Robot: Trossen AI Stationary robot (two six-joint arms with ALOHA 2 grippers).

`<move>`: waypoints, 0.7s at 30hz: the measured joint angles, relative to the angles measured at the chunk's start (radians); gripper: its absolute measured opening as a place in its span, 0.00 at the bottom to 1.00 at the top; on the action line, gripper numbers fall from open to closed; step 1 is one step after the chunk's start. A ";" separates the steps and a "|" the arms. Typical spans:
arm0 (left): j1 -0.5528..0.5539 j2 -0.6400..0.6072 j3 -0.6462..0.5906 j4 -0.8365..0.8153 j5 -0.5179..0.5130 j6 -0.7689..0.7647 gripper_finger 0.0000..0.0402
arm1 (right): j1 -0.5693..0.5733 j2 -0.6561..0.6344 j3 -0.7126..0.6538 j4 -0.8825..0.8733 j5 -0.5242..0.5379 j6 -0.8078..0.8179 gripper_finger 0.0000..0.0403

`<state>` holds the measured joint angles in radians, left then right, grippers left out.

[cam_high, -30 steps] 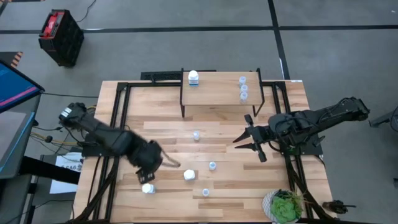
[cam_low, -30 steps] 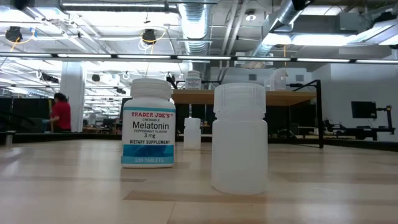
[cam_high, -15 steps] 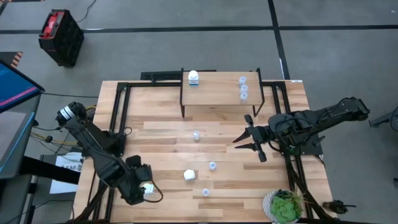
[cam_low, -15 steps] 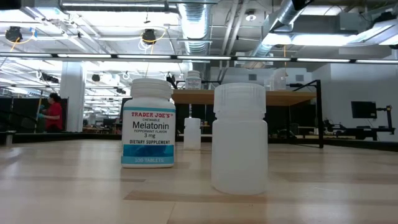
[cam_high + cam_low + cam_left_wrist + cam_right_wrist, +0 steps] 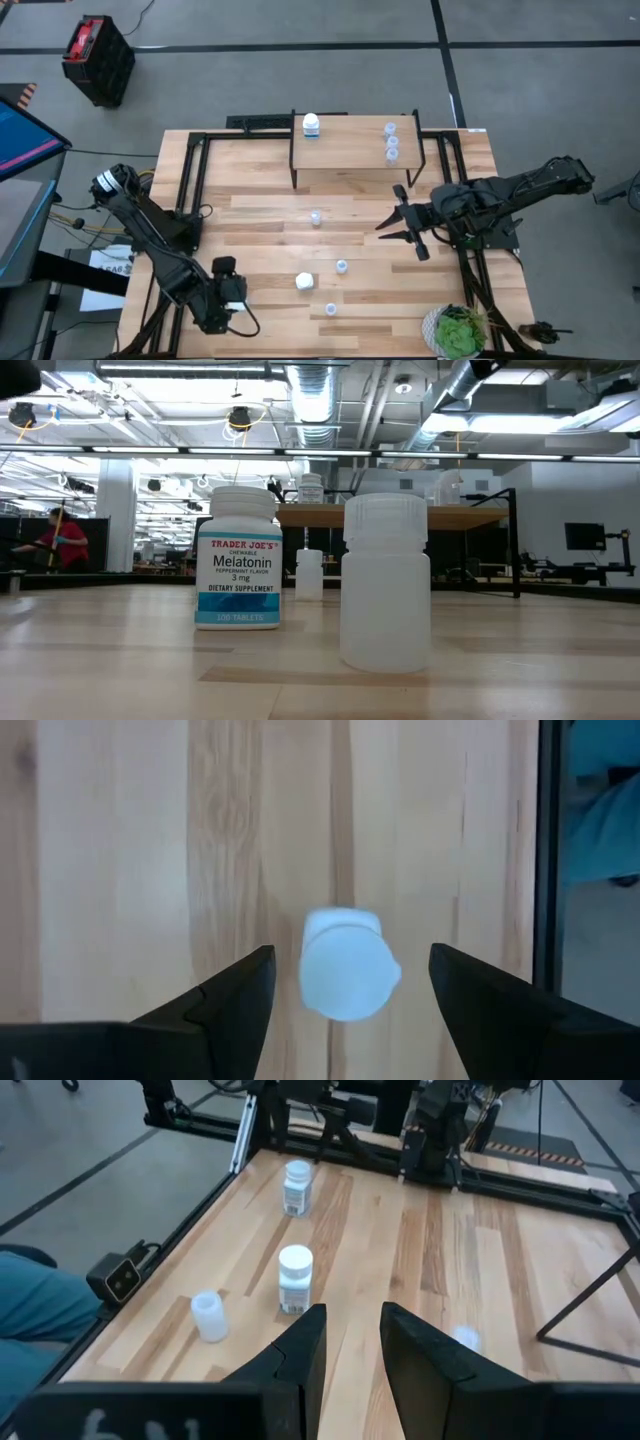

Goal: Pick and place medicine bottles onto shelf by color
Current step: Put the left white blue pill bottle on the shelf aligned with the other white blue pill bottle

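My left gripper hangs open over the table's near left part, pointing down. It hides a white bottle in the high view. In the left wrist view this bottle stands on the wood between the two fingers, which do not touch it. Two white bottles and three pale ones stand on the table. The shelf carries a white bottle and three pale ones. My right gripper waits right of centre, a narrow gap between its fingers, nothing in it.
A green plant stands at the near right corner. The table's black frame rail runs close beside my left gripper, along the left edge. In the low view a labelled white bottle and a pale one stand close to the camera.
My left gripper has swung from nearer the table's middle toward the near left corner and come down over the white bottle there, rolling as it went. The bottle has stayed in place and is now covered in the high view. The gap between the fingers shows no change.
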<state>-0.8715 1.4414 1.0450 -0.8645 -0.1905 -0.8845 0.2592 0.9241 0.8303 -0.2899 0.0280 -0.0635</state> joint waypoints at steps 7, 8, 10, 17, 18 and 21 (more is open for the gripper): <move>0.001 0.000 -0.055 0.089 0.002 -0.017 0.62 | 0.000 0.000 0.000 -0.036 0.000 0.001 0.30; 0.000 0.000 -0.064 0.103 0.012 -0.017 0.62 | 0.000 0.000 0.000 -0.037 0.000 0.001 0.30; -0.001 0.001 -0.073 0.124 0.025 -0.019 0.62 | 0.000 0.000 0.000 -0.041 0.000 0.003 0.30; -0.001 0.006 -0.079 0.114 0.025 -0.017 0.62 | 0.000 0.000 0.000 -0.042 0.000 0.003 0.30; -0.001 0.013 -0.079 0.115 0.024 -0.015 0.62 | 0.000 0.000 0.000 -0.043 0.000 0.003 0.30; -0.005 0.046 -0.080 0.118 0.035 0.001 0.62 | 0.000 0.000 0.000 -0.050 0.000 0.003 0.30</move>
<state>-0.8767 1.4879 0.9655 -0.7469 -0.1551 -0.8840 0.2592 0.9237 0.8303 -0.3398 0.0277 -0.0603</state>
